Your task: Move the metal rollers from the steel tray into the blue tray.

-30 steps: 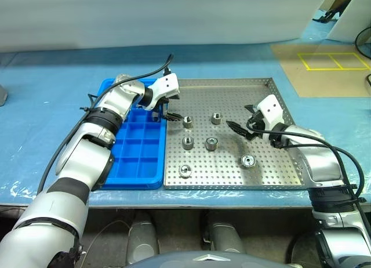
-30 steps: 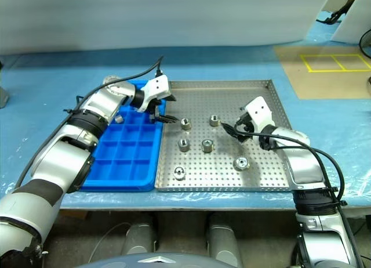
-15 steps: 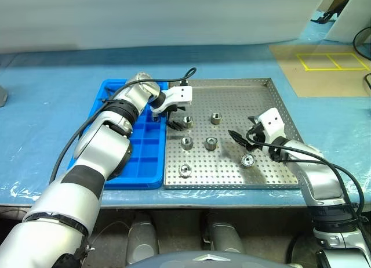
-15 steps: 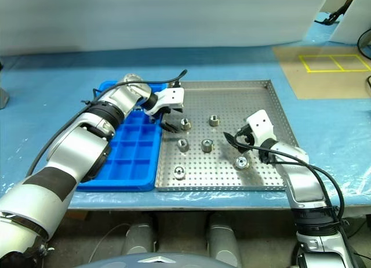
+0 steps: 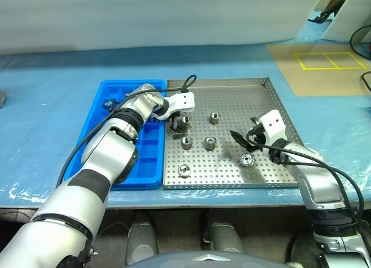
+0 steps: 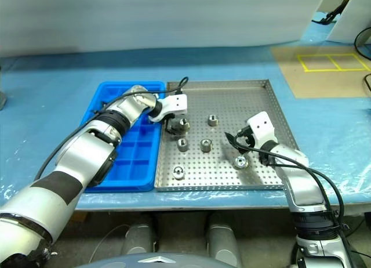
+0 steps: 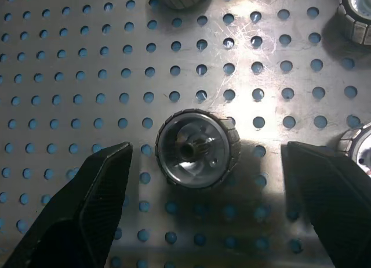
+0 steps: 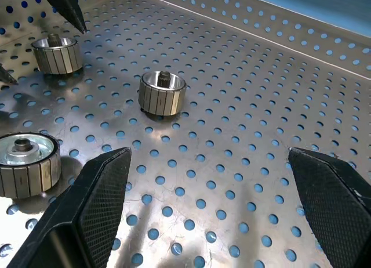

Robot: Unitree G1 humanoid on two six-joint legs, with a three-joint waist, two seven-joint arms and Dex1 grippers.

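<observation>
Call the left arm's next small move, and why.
Probably ease straight down and close. The left pincer is open, its two black fingers standing either side of a small silver-grey metal roller on the perforated steel tray, not touching it. The roller looks centred between them, so no sideways correction seems needed.

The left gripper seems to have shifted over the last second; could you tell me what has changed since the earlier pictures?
The left gripper swung from the blue tray's edge out over the steel tray and came down around a roller, fingers open either side, not gripping. The right gripper sank slightly, open and empty. All six rollers lie where they were.
</observation>
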